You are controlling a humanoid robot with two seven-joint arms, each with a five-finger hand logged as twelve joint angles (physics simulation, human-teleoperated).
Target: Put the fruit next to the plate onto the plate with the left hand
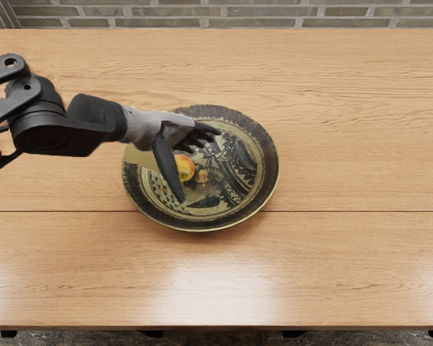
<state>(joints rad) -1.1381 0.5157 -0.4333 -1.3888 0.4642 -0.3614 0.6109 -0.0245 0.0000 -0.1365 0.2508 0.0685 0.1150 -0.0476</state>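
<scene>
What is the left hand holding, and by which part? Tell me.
Nothing, apparently: the left hand is spread beside the round red-yellow fruit, lying on the dark patterned plate.

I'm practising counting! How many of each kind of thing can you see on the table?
Plate: 1
Fruit: 1, on the plate
Left hand: 1, over the plate
Total: 3
A small orange spot beside the fruit may be only plate pattern.

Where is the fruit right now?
In the head view, the fruit lies on the plate, left of its centre, right beside the left hand.
</scene>
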